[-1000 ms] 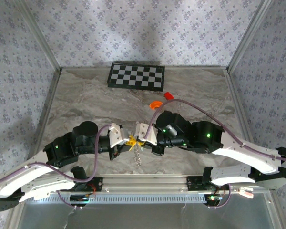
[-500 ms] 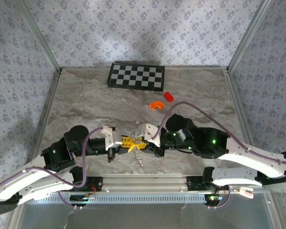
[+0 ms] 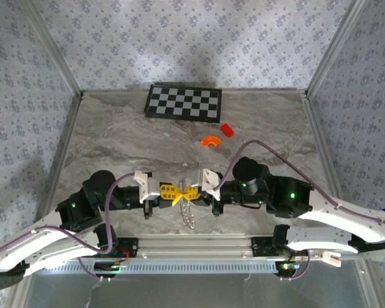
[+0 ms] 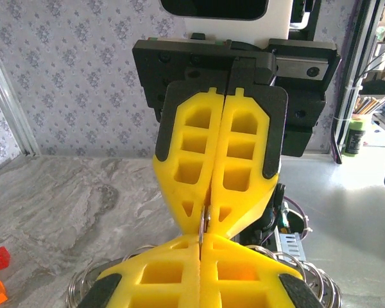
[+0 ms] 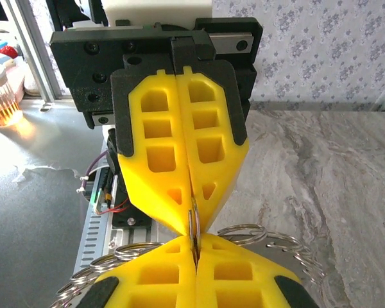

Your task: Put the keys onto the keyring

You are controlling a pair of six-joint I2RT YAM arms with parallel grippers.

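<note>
grey marbled tabletop (image 3: 115, 141) under flowered wallpaper walls (image 3: 179, 38), with a black-and-white checkerboard mat (image 3: 183, 102) flat at twelve o'clock. near six o'clock my left gripper (image 3: 175, 192) and my right gripper (image 3: 189, 191) meet tip to tip, yellow ribbed fingers (image 4: 170, 186) clenched on both sides. between them, seen from the wrists, a thin silver metal keyring (image 4: 204, 222) stands edge-on, pinched by both pairs of jaws. a chain of linked silver rings (image 3: 188, 215) trails from it toward six o'clock. a small orange curved piece (image 3: 210, 141) and a small red block (image 3: 226, 129) lie near each other at one o'clock, well apart from my fingertips. i can make out no key at the ring, so i judge this is the steadying step, with threading not yet done. next, one hand should hold firm while the other lets go, fetches a key and works it into the split. a loose pinch could let the ring twist away.
</note>
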